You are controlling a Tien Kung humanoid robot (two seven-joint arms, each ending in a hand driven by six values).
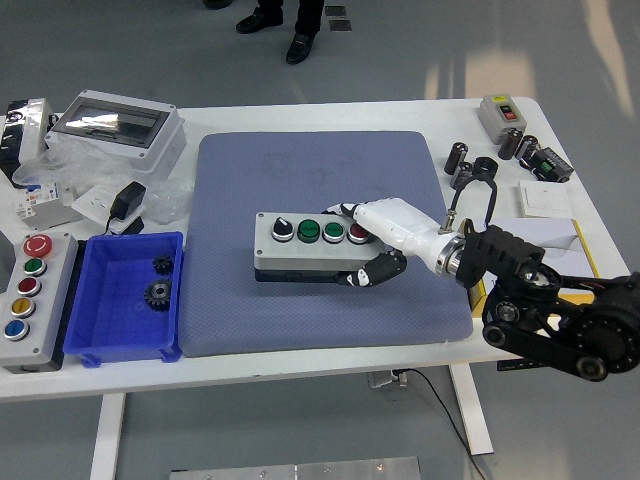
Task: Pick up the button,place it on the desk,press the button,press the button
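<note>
A grey button box with a black selector knob, two green buttons and a red button is held level just above the blue mat, toward its front middle. My right hand, white with black fingertips, comes in from the right and is shut on the box's right end: its fingers lie over the top by the red button and the thumb presses the front face. The left arm is out of the picture.
A blue bin with two gears sits left of the mat, beside a second button box with several coloured buttons. A yellow-and-white carton lies behind my right forearm. Small black parts and a switch box fill the far right.
</note>
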